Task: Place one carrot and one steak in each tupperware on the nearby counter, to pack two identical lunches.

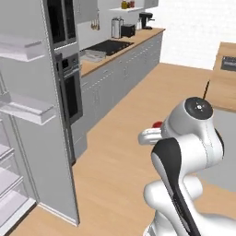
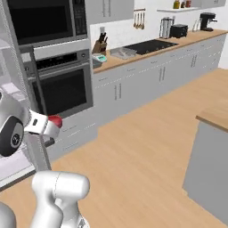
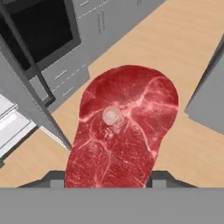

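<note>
The tool (image 3: 105, 183) was clamped on a steak (image 3: 122, 127), seen close up in the hand view: a red slab with paler pink marbling, sticking out from between the dark fingertips (image 3: 50, 180) and covering most of the floor beneath it. In the left base view the steak (image 1: 157, 124) showed as a small red spot just past the white wrist, and in the right base view the steak (image 2: 55, 121) sat at the end of the white hand, held up in the air over the wood-look floor (image 2: 147, 147) and well clear of any surface. The arm (image 1: 184, 152) was folded high in front of the base. A tall grey fridge (image 1: 41, 115) stood open at left with white shelves (image 1: 25, 108) in view (contents not discernible). Beyond it was a wall oven (image 2: 62, 87), then the long counter (image 2: 147, 53) over pale cabinet fronts. On that far counter a grey tupperware (image 2: 124, 53) lay beside the dark cooktop (image 2: 149, 46), well apart from the held steak. A second counter edge (image 2: 213, 118) showed at the right.
</note>
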Controlling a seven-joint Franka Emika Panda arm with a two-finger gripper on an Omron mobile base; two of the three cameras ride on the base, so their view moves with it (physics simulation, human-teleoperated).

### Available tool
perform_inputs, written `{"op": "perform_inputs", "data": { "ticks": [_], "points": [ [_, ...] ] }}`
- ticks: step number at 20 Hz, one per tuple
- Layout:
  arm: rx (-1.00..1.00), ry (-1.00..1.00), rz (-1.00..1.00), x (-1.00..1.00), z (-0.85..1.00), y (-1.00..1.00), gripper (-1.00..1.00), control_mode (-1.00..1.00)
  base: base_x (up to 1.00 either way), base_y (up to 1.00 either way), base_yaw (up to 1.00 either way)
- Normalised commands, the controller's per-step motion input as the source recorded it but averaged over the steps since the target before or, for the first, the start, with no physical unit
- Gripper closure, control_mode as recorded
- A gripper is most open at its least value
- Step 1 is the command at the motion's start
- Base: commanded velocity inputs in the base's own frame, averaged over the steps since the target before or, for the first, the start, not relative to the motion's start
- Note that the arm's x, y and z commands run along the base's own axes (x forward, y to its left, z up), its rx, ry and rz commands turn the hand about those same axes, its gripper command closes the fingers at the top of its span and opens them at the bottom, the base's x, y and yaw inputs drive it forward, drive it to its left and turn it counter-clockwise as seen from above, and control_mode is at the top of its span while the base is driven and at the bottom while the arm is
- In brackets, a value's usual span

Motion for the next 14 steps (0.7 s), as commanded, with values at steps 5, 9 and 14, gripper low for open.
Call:
{"op": "perform_inputs", "data": {
  "ticks": [5,9,14],
  "points": [
    [0.00,0.00,0.00,0.00,0.00,0.00,1.00,1.00,1.00,-0.82,-0.31],
    [0.00,0.00,0.00,0.00,0.00,0.00,1.00,1.00,1.00,-0.15,0.02],
    [0.00,0.00,0.00,0.00,0.00,0.00,1.00,1.00,1.00,0.21,0.14]
  ]
}}
